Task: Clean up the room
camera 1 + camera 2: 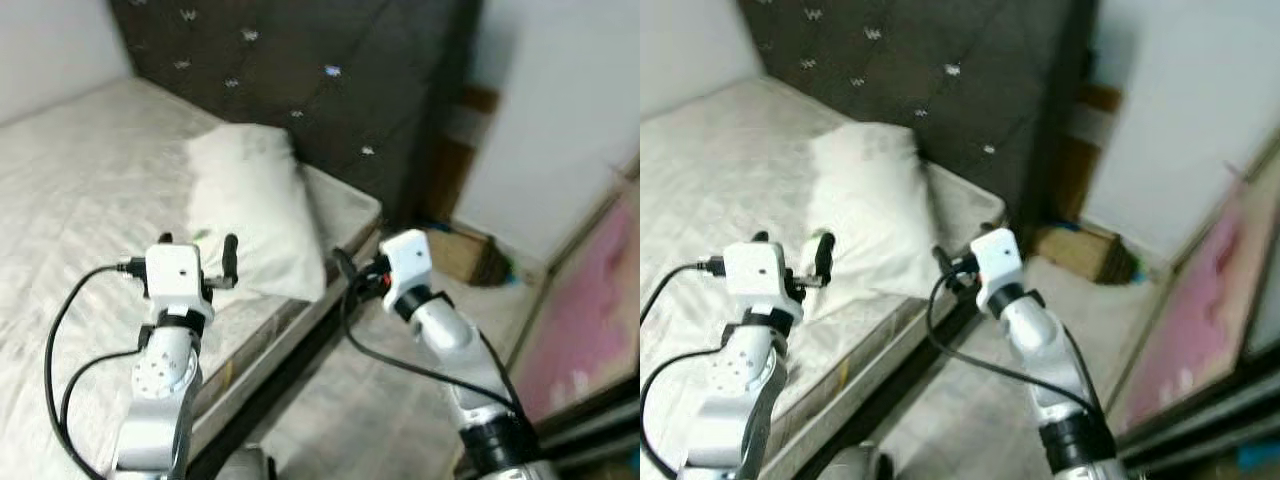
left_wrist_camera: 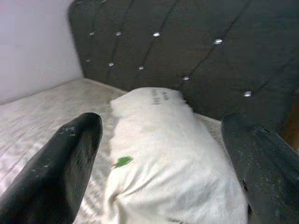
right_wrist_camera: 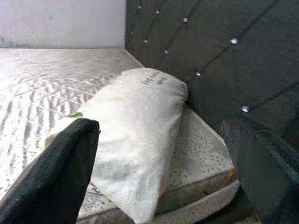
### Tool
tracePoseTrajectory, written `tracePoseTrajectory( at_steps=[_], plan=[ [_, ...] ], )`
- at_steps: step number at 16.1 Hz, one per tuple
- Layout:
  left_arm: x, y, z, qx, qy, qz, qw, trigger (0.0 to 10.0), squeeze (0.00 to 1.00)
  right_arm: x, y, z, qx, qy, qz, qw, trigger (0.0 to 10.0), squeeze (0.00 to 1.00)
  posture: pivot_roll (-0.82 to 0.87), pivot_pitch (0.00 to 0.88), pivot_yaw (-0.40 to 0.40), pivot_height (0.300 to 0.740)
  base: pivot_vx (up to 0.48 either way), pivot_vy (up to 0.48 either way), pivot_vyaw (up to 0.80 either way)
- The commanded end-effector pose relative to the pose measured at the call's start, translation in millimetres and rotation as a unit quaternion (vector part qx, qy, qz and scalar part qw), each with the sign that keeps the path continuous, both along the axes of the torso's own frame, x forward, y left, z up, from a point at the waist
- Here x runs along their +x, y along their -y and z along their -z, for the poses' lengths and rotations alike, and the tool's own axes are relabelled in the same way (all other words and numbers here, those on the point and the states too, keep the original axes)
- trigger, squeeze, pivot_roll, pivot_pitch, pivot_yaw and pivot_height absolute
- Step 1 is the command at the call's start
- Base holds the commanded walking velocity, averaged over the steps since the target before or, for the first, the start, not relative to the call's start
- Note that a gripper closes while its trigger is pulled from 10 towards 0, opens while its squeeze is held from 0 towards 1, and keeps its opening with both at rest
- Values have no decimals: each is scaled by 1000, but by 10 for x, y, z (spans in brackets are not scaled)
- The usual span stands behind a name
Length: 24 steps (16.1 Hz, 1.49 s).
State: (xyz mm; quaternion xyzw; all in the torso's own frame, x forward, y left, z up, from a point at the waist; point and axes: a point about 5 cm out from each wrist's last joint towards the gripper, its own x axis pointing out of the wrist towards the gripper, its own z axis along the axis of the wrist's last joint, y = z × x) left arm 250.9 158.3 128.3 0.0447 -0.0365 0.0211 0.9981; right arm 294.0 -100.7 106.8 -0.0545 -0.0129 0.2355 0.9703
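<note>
Two grippers we held raised: our left gripper (image 2: 159,168), fingers wide apart, faced the white pillow (image 1: 255,205) at the mattress (image 1: 80,170) corner by the headboard (image 1: 300,70); our right gripper (image 3: 163,172) likewise gaped, empty.

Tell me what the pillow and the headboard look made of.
Pillow: soft white fabric, matte, creased and sagging over the mattress edge.
Headboard: dark tufted upholstery, probably fabric or faux leather, with shiny studs at the dimples.
</note>
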Motion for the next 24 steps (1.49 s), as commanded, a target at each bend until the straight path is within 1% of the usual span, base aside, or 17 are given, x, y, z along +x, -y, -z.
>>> tracePoseTrajectory(
  at_steps=[1,4,7,9,11,14,17,19,21,24],
  plan=[
    [-8,-74,4,12,-1,-12,1000,10000,0,13,-71,-35,4,7,-9,1000,10000,0,91,32,-54,740,0,0,800],
    [-9,-55,22,4,-12,-10,1000,10000,0,12,-69,-27,4,8,-7,1000,10000,0,89,28,-54,740,0,0,800],
    [-5,-25,39,8,-13,-5,1000,10000,0,16,-65,-26,3,8,-7,1000,10000,0,85,25,-55,740,0,0,800],
    [1,-48,43,11,-12,-24,1000,10000,0,28,-59,-29,1,10,-8,1000,10000,0,85,24,-56,740,0,0,800],
    [4,-51,41,5,-12,-25,1000,10000,0,33,-59,-31,-1,11,-8,1000,10000,0,84,21,-58,740,0,0,800],
    [2,-55,20,-2,-4,-17,1000,10000,0,32,-58,-27,-3,11,-7,1000,10000,0,83,22,-59,740,0,0,800],
    [1,-63,14,9,0,-17,1000,10000,0,38,-55,-28,-5,11,-4,1000,10000,0,79,24,-62,740,0,0,800],
    [9,-34,-53,5,18,-1,1000,10000,0,54,-52,-36,-6,12,-3,1000,10000,0,72,38,-59,740,0,0,800],
    [21,-42,-46,1,15,-4,1000,10000,0,59,-38,-26,-7,12,1,1000,10000,0,74,37,-58,740,0,0,800],
    [-2,-38,-32,3,16,2,1000,10000,0,40,-48,-12,-5,10,2,1000,10000,0,75,37,-57,740,0,0,800]
  ],
)
